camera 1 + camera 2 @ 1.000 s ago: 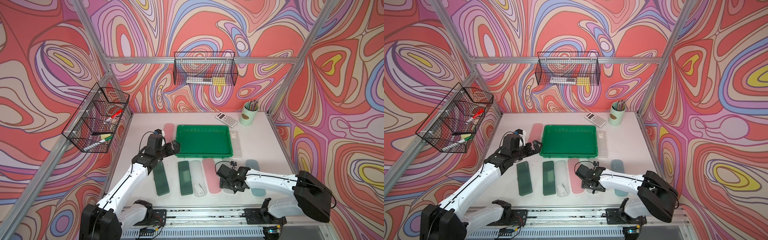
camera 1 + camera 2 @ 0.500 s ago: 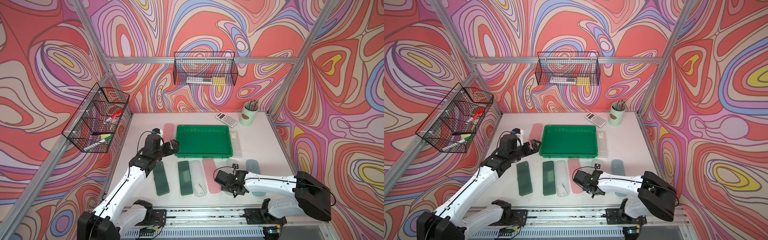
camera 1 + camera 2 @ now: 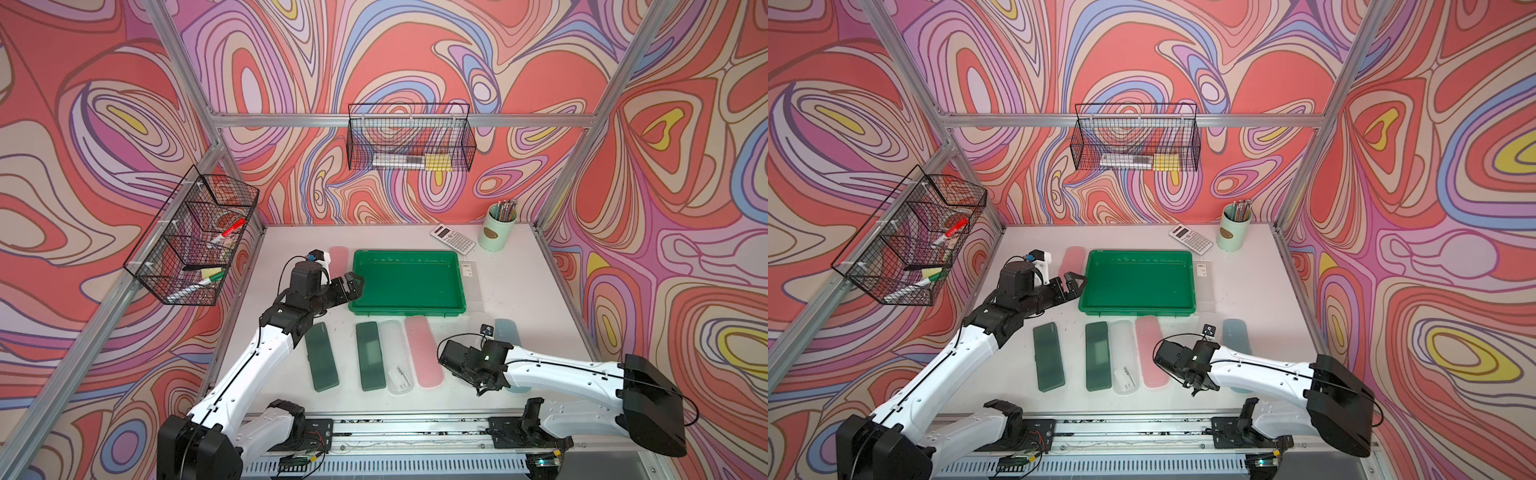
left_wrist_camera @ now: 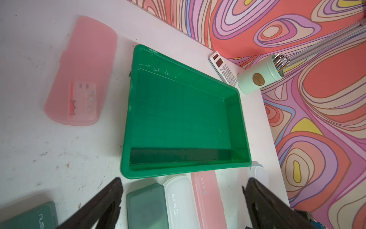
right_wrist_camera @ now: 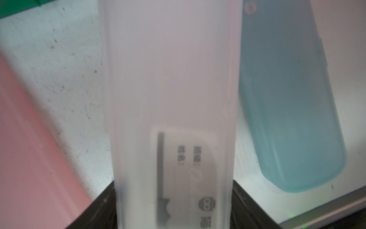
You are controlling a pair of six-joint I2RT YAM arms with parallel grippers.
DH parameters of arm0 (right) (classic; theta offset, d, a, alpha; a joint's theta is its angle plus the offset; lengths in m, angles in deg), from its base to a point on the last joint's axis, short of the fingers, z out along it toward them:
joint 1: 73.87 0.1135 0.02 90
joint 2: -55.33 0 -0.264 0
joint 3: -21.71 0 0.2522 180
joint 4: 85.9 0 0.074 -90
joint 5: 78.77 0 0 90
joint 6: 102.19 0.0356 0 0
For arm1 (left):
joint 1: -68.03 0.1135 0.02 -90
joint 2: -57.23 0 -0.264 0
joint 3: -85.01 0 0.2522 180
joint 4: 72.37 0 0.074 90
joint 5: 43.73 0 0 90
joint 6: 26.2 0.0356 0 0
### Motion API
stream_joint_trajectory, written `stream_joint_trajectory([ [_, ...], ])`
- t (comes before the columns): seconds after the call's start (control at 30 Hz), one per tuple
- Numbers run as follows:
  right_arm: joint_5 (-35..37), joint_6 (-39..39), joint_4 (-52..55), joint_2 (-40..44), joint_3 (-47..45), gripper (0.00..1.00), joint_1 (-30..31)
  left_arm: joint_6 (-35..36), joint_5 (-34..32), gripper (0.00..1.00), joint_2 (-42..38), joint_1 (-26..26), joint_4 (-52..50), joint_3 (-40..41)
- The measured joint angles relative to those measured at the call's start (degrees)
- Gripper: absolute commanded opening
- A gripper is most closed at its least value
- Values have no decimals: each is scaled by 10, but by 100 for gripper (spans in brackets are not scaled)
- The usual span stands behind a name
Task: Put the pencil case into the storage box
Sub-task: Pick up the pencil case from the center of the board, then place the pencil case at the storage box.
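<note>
The storage box (image 3: 405, 309) (image 3: 1136, 311) (image 4: 178, 168) is a shallow bright-green tray at mid-table with nothing in it. In the right wrist view a frosted white pencil case (image 5: 172, 79) fills the middle, and my right gripper (image 5: 174, 200) is shut on its sides. Both top views show that gripper (image 3: 449, 360) (image 3: 1167, 358) low over the table, in front of the box and between a pink case (image 3: 423, 357) and a blue case (image 3: 508, 334). My left gripper (image 3: 353, 286) (image 4: 181, 188) hangs open and holds nothing, by the box's front left corner.
Two dark green cases (image 3: 322, 357) (image 3: 370, 355) and a clear case (image 3: 397, 359) lie in a row before the box. Another pink case (image 3: 338, 258) lies left of it. A calculator (image 3: 453, 239) and pencil cup (image 3: 496, 230) stand at the back right. Wire baskets (image 3: 409, 143) hang on the walls.
My right gripper has narrowed onto the frosted white case and shifted a little to the right. The left arm rose slightly.
</note>
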Motion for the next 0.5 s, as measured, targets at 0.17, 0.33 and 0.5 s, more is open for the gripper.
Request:
stream_joint_trajectory([
  [0.17, 27, -2, 40, 21, 62, 74, -2, 0, 21, 99, 20, 0, 11, -19],
  [0.33, 53, -9, 67, 26, 112, 74, -8, 0, 32, 99, 30, 0, 16, -23],
  [0.5, 73, -26, 92, 39, 143, 74, -21, -1, 41, 99, 39, 0, 17, -36],
])
